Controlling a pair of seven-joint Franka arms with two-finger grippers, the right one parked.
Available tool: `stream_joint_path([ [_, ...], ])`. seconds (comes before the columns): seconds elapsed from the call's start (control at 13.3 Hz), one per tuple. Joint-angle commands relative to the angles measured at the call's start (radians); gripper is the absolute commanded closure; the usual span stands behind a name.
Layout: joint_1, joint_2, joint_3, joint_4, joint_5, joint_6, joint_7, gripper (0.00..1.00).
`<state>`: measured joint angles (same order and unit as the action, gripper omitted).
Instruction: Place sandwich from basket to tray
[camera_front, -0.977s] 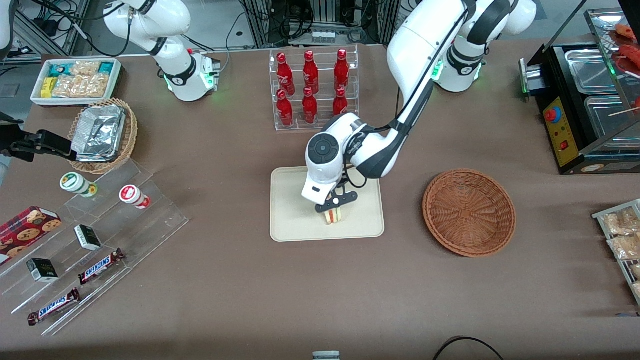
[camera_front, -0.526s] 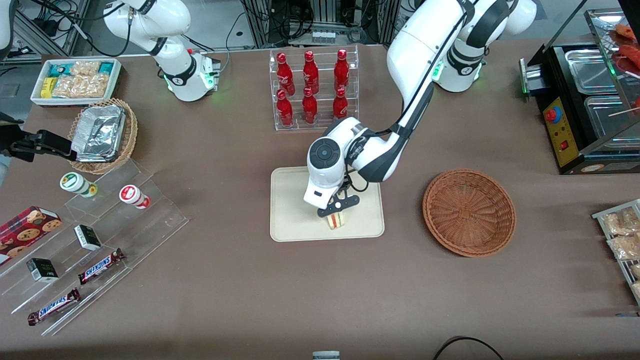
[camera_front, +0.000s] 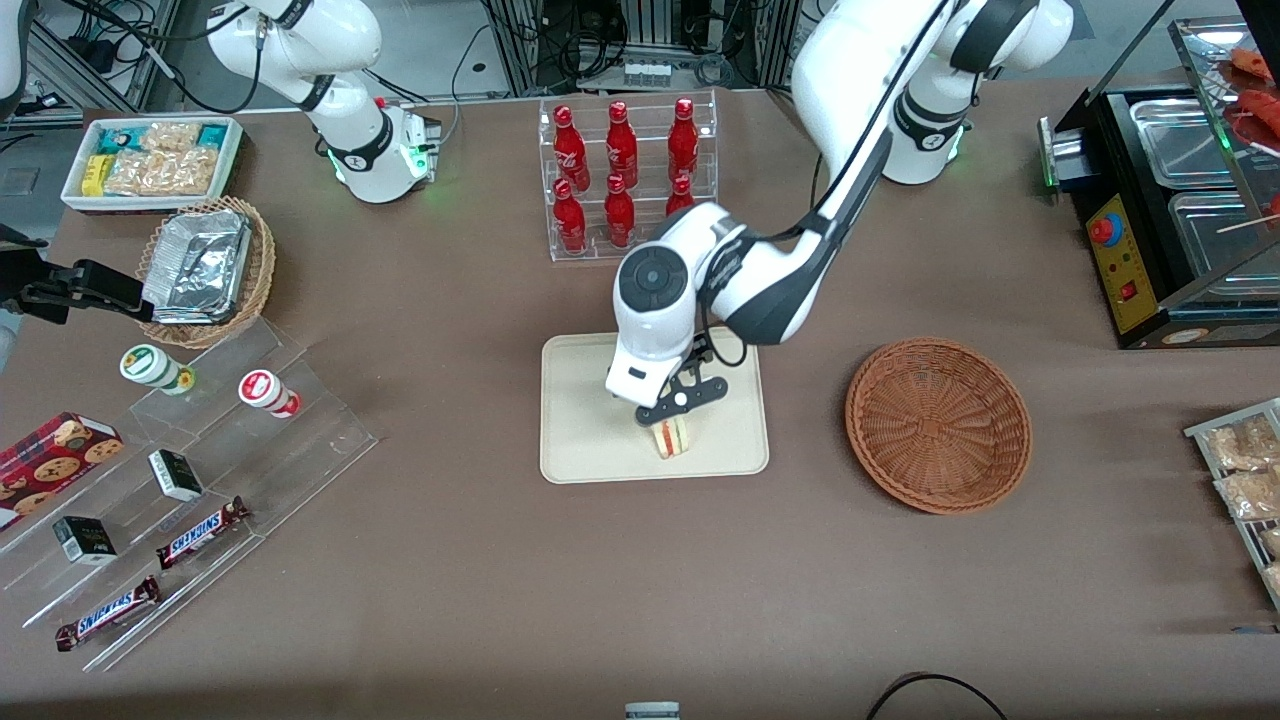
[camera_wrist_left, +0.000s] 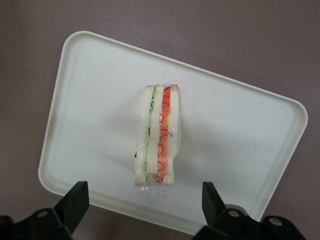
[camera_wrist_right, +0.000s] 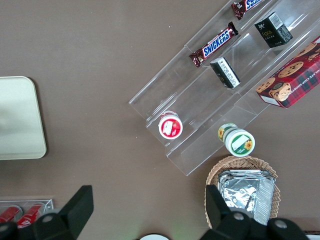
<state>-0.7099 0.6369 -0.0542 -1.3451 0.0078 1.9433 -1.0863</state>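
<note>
The sandwich (camera_front: 672, 437) stands on its edge on the cream tray (camera_front: 580, 440), showing red, green and yellow filling between pale bread. In the left wrist view the sandwich (camera_wrist_left: 159, 135) rests on the tray (camera_wrist_left: 235, 130) with nothing touching it. My gripper (camera_front: 668, 412) hangs just above the sandwich, open, its two black fingers (camera_wrist_left: 75, 202) spread wide with the sandwich free between and below them. The reddish-brown basket (camera_front: 938, 425) lies empty beside the tray, toward the working arm's end of the table.
A clear rack of red bottles (camera_front: 625, 175) stands farther from the front camera than the tray. A tan basket with a foil tray (camera_front: 205, 268), a white snack bin (camera_front: 150, 160) and a clear stepped display of snacks (camera_front: 180, 480) lie toward the parked arm's end. A black food warmer (camera_front: 1170, 220) sits at the working arm's end.
The gripper has let go of the sandwich and risen a little above it. The sandwich stays standing on the tray.
</note>
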Motion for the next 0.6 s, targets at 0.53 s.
stream_joint_path([
  [0.53,0.263,-0.25,0.005,-0.104,-0.002,-0.231,0.373,0.0],
])
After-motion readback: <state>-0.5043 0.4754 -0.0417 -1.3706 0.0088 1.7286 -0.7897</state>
